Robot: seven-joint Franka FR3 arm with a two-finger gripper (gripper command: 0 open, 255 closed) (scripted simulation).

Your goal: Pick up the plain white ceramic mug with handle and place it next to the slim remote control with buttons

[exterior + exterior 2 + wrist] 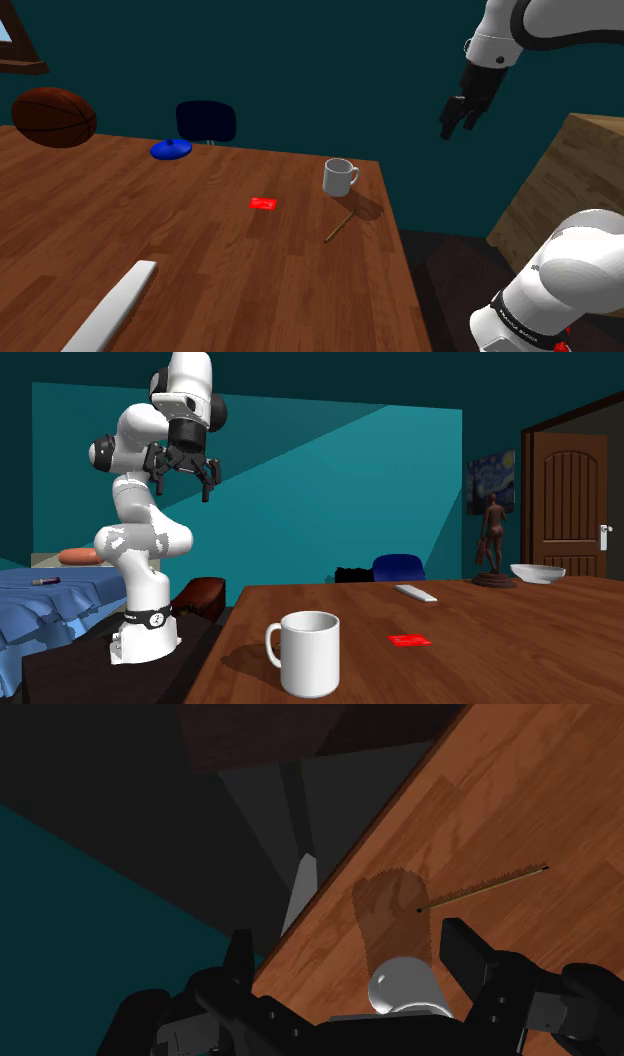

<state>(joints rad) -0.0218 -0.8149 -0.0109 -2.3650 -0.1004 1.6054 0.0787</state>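
Near one corner of the wooden desk (pixel 200 250) stands the white mug (pixel 340 177), upright, with its handle toward the shoulder view's right. The fingers (pixel 450 125) hang high in the air, well apart from the mug and out past the desk's edge on the shoulder view's right. They stand apart, open, and nothing is between them. In the wrist view the mug (pixel 405 984) is seen from above, low between the two fingers (pixel 462 954), which do not touch it. Its shadow falls on the wood next to it. A thin stick (pixel 338 227) lies just beside the mug, with one end at this shadow. Farther out lies a small red piece (pixel 263 203), and then the pale slim remote (pixel 110 310), well apart from the mug. The second exterior view adds a white bowl (pixel 537 573) and a brown statuette (pixel 491 537) at the desk's far end. The shoulder view adds a blue lid (pixel 171 149) and a basketball (pixel 54 117). The mug stands close to two edges of the desk, and bare wood lies between the mug and the remote.
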